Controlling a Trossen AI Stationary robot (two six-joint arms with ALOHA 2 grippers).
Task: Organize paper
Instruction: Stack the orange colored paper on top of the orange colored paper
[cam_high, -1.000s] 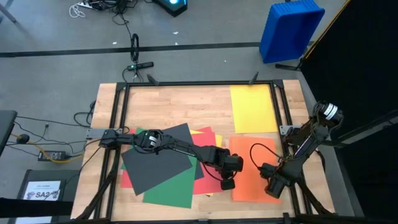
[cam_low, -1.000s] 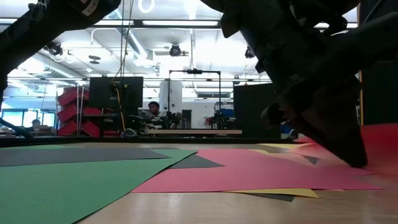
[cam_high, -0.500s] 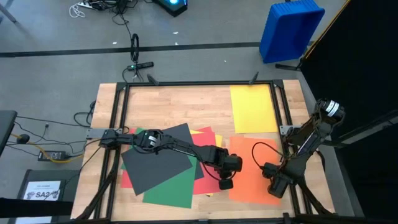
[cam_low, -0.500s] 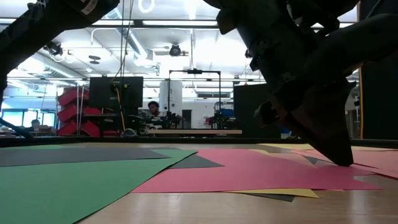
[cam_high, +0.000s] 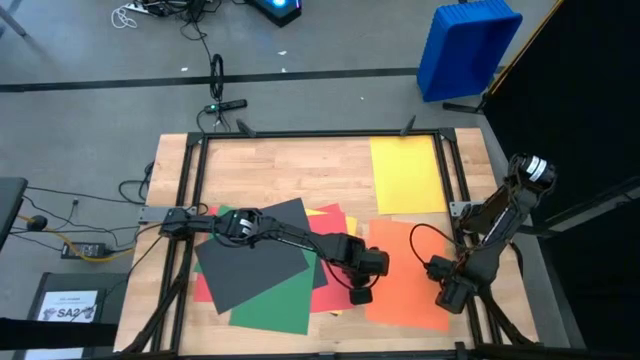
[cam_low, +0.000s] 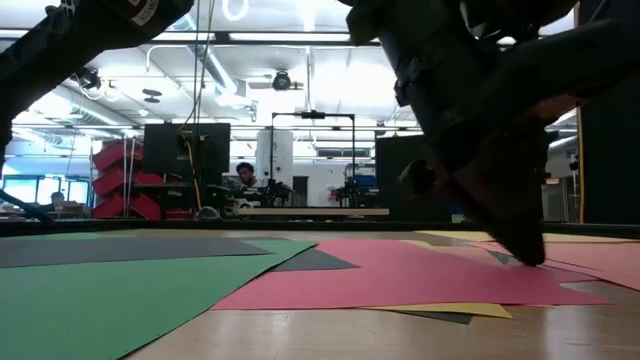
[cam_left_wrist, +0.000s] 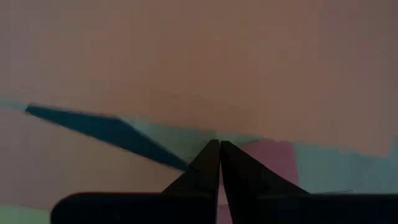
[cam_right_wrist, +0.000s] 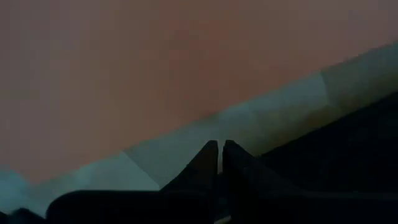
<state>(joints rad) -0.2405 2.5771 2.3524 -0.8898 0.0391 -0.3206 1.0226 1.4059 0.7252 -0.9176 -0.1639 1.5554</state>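
The paper lies across the wooden table. A black sheet (cam_high: 255, 262), a green sheet (cam_high: 272, 312) and a red sheet (cam_high: 330, 272) overlap in a loose pile at the left and middle. An orange sheet (cam_high: 410, 278) lies askew at the near right, and a yellow sheet (cam_high: 407, 175) lies flat at the far right. My left gripper (cam_high: 358, 294) is shut, its tips down at the orange sheet's left edge. My right gripper (cam_high: 452, 296) is shut just off the orange sheet's right edge (cam_right_wrist: 186, 127), above bare table. My left gripper's shut fingertips (cam_low: 530, 256) come down steeply from the table's left and meet the surface at the orange sheet's left edge (cam_left_wrist: 219, 134). The fingers hide whether they rest on that sheet or on the wood beside it. The sheet lies flat.
The table's black frame rail (cam_high: 480, 300) runs close beside my right gripper. Bare wood (cam_high: 290, 170) lies free at the far left and middle. A blue bin (cam_high: 468, 50) stands on the floor beyond the table. A person sits at a desk far off (cam_low: 246, 178).
The orange sheet has slid a little toward the table's left and turned askew. Its right part, raised a second ago, has sunk flat. My left gripper has tipped steeper and edged left. My right gripper has moved toward the right edge and slightly up.
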